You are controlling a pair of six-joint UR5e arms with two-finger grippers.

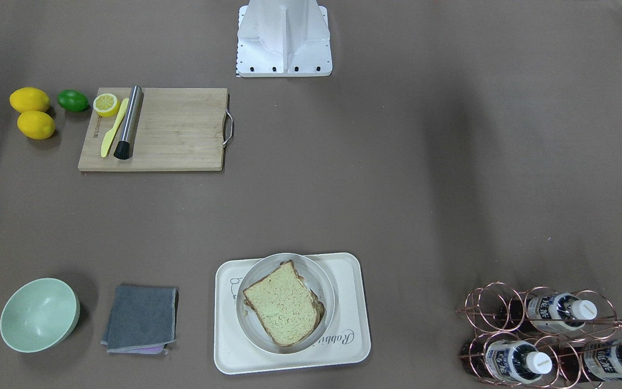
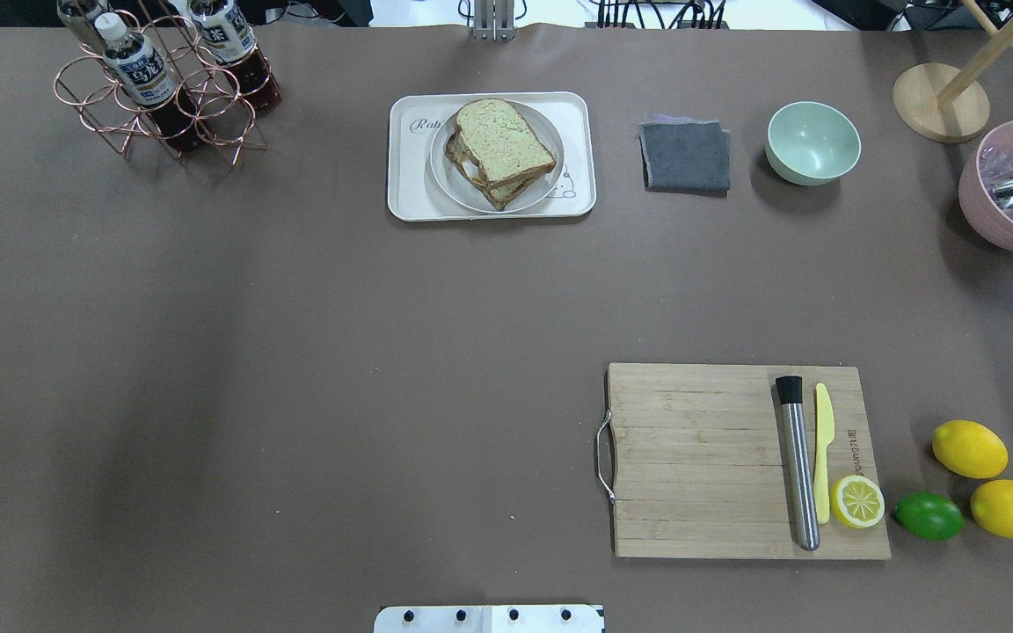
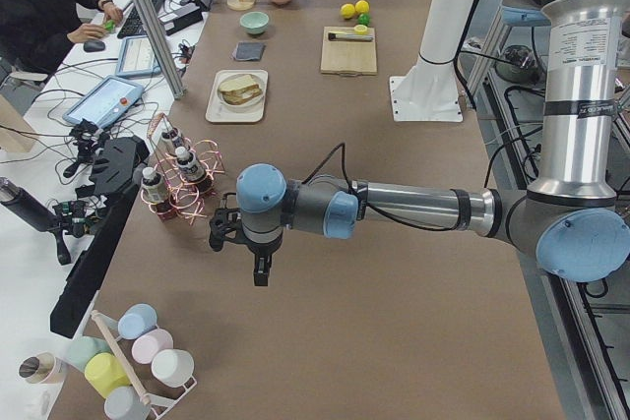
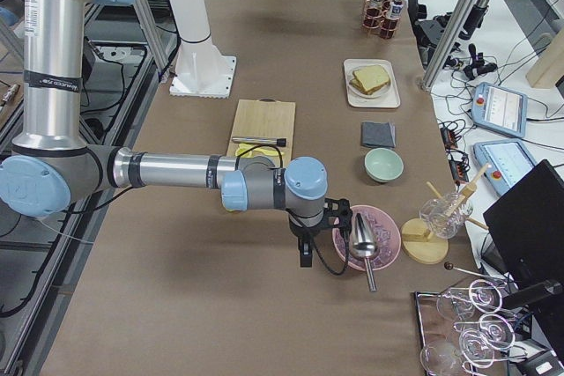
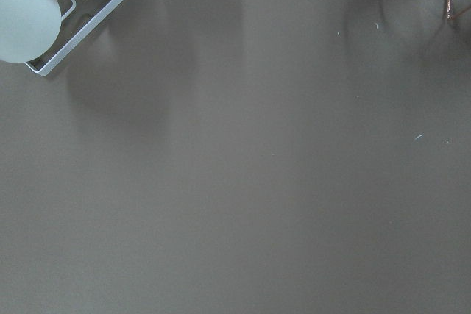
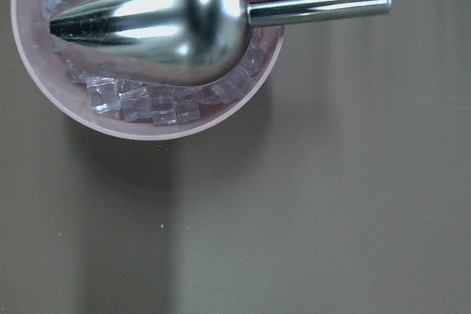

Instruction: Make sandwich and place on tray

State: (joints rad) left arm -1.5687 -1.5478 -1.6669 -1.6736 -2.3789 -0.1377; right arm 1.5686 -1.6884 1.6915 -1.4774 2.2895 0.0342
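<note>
- left gripper (image 3: 260, 270) is nearest to me. It hangs fingers-down over bare table between the bottle rack (image 3: 182, 179) and the cup rack (image 3: 148, 361). Only a side view catches it, so I can't tell whether the fingers are apart or closed.
- right gripper (image 4: 306, 255) reads the same way. It hangs fingers-down just beside the pink bowl (image 4: 366, 237) of ice with the metal scoop (image 6: 162, 23). Its grip state is not readable.
- sandwich (image 2: 499, 149) lies flat on a round plate (image 2: 445, 183). The plate sits on the tray (image 2: 403, 176) at the table's far side, well apart from both arms.
- The sandwich's long axis runs diagonal to the tray. The tray's long side runs along the far table edge.
- The top slice hides most of the filling. The plate covers part of the tray's script and bear drawing.
</note>
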